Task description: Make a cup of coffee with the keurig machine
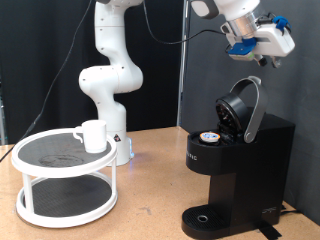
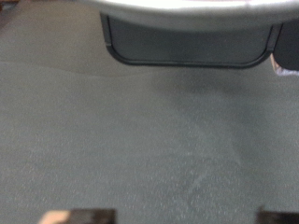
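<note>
At the exterior view's left, a white two-tier round rack [image 1: 30, 210] with dark mesh shelves stands on a wooden tabletop [image 1: 150, 190]. The cup [image 1: 93, 135], a plain white mug, sits upright on the rack's upper shelf, toward its right edge. Just behind the rack rises the white robot arm [image 1: 108, 75], its base next to the rack's right side, with a dark curtain behind it. Further right, the keurig machine [image 1: 240, 170] stands on the tabletop, well apart from the cup. Its rounded lid [image 1: 243, 108] is tipped up and open, and a small white pod [image 1: 210, 139] with a coloured top rests in the exposed chamber. The round drip base at its foot has nothing on it. High at the upper right, the hand [image 1: 262, 50] hangs in the air above the open lid, touching nothing; its fingers are partly open. The wrist view is a blurred grey surface with dark fingertips [image 2: 79, 217] at the frame edge.
</note>
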Motion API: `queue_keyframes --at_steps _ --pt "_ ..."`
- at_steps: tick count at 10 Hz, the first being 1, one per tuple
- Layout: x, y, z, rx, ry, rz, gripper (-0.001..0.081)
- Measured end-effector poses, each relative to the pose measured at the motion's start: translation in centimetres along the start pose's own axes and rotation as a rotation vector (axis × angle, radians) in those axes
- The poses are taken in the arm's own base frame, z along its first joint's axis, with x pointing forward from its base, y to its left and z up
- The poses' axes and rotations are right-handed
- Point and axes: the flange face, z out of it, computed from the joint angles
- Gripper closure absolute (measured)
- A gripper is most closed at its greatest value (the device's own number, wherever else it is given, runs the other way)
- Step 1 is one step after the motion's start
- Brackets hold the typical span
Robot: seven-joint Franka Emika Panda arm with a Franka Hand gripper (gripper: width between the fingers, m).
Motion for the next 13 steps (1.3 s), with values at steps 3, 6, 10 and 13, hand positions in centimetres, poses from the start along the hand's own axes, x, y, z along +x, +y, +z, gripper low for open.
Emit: queue_keyframes --at_steps 3,6,10,13 --pt "1.0 -0.7 0.9 0.018 0.04 0.003 0.0765" --pt "2.2 -1.7 1.6 0.023 0.061 0.017 0.0803" --pt "3.2 -3.1 -0.2 0.018 0.017 0.02 0.0806" --pt "4.7 -5.1 -2.6 0.011 0.0 0.027 0.0806"
